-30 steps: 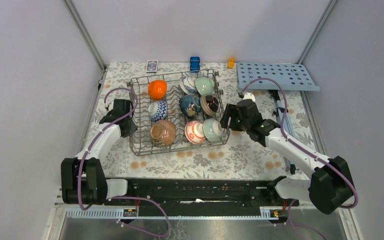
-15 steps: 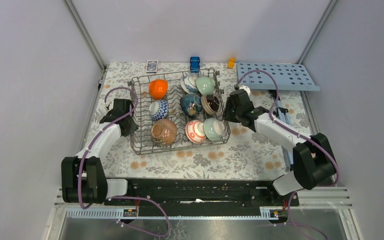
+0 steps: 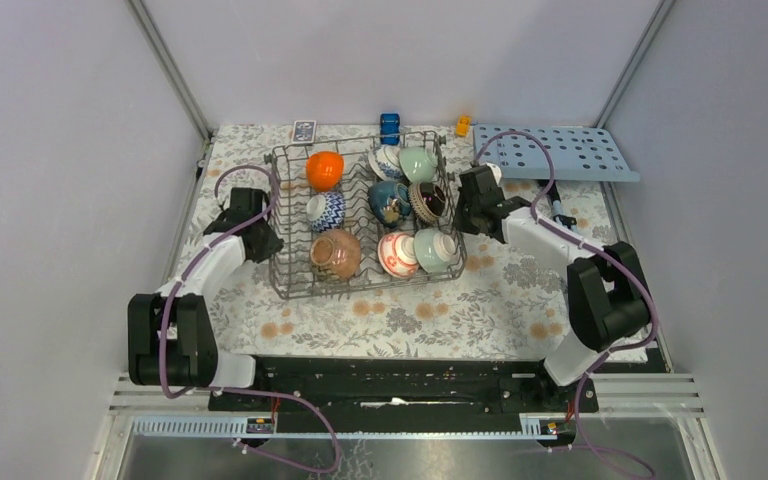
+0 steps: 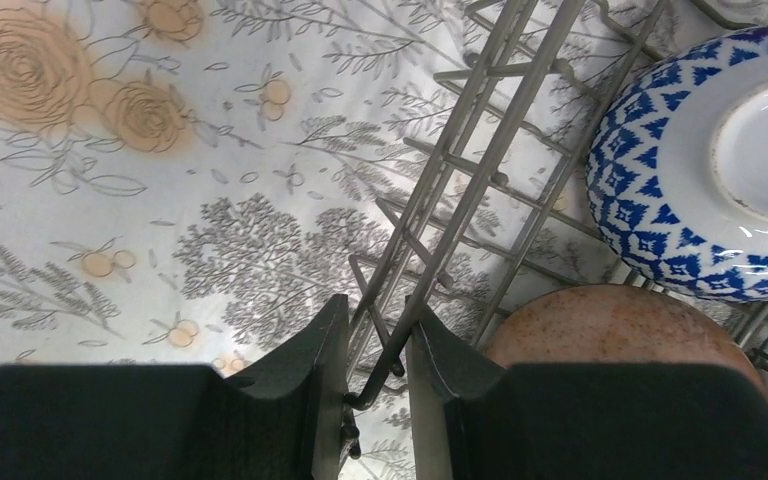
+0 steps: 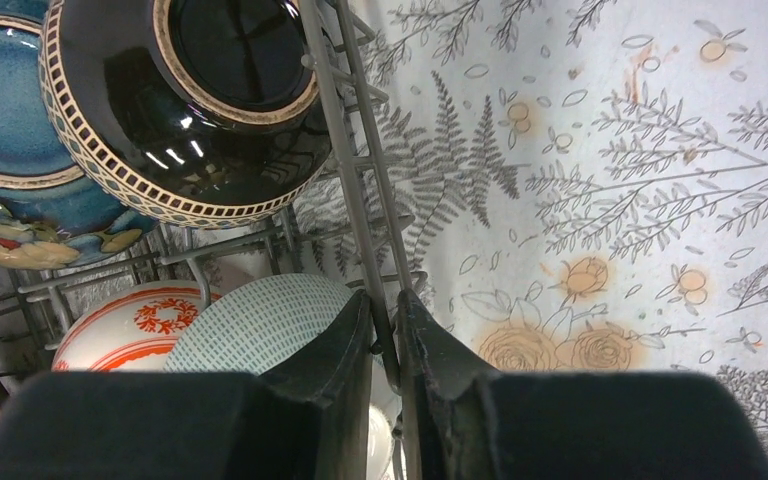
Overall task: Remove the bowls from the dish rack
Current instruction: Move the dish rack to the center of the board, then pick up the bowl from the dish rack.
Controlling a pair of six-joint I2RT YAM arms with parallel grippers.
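- We see the dish rack on the floral tablecloth, about mid-table, and every one of the bowls we can make out stands inside it.
- The left claw is closed on a wire of the rack's left rim (in the wrist view the wire runs straight between the 2 fingers).
- The right claw is clamped the same way on the right rim wire.
- The left column holds 3 bowls: the orange bowl at the far end, the blue-and-white bowl in the middle and the speckled brown bowl at the near end.
- Just inside the right rim are the dark brown bowl and a pale green bowl. The dark blue bowl and the red-and-white bowl sit further in.
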